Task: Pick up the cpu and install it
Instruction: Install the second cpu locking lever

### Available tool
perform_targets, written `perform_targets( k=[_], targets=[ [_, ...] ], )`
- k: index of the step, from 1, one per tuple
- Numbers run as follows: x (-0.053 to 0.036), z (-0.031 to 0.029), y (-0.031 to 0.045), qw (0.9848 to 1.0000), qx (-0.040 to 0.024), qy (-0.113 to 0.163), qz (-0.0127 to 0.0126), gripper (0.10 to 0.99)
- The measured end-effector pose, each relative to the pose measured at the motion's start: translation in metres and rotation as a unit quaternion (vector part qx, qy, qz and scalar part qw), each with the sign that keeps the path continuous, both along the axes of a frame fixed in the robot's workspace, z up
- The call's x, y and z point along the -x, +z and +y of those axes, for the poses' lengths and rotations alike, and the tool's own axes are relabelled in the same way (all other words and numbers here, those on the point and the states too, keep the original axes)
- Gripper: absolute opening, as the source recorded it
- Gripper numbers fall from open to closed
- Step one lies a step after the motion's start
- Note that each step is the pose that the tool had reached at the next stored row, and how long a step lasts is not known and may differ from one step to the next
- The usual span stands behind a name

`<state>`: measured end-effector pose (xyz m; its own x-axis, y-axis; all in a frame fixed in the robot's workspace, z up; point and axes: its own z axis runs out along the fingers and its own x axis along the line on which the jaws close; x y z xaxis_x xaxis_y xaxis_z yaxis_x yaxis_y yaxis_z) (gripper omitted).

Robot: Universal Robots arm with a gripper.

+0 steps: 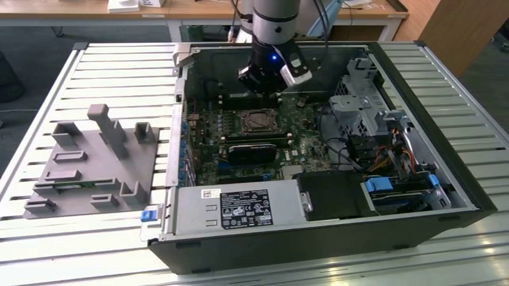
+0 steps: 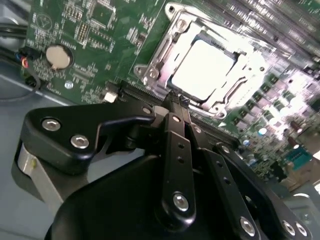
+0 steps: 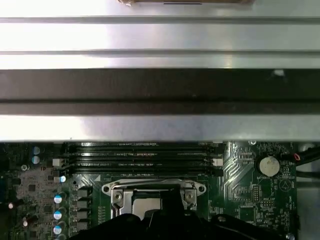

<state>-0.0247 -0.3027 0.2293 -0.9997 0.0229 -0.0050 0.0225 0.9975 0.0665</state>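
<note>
The cpu [image 2: 202, 70] lies flat inside the motherboard socket [image 2: 150, 75], its shiny silver top framed by the metal socket bracket. In the first wrist view a corner of the cpu [image 3: 142, 206] shows within the socket frame [image 3: 152, 189], partly behind the gripper. My gripper [image 2: 177, 100] hovers just beside the socket edge. Its two thin black fingers [image 2: 172, 130] are pressed together and shut, with nothing between them. In the exterior view the gripper [image 1: 266, 89] hangs inside the open computer case, a little behind the socket [image 1: 256, 121].
The open computer case [image 1: 318, 238] stands on a slatted metal table [image 1: 119, 65]. A grey tray [image 1: 87, 164] with upright holders sits at the exterior view's left. Memory slots [image 3: 140, 155], a coin battery [image 3: 269, 166], a power supply [image 1: 238, 211] and cables [image 1: 382, 155] surround the socket.
</note>
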Motion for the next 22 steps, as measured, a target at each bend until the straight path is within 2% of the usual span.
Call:
perform_targets(
  k=[4, 18, 22],
  targets=[
    [0.0001, -0.0147, -0.0001, 1.0, -0.0001, 0.0, 0.0, 0.106],
    [0.0002, -0.0509, -0.0002, 1.0, 0.0, 0.0, 0.0001, 0.106],
    [0.0003, -0.0575, -0.0002, 1.0, 0.0, 0.0, 0.0001, 0.106]
  ],
)
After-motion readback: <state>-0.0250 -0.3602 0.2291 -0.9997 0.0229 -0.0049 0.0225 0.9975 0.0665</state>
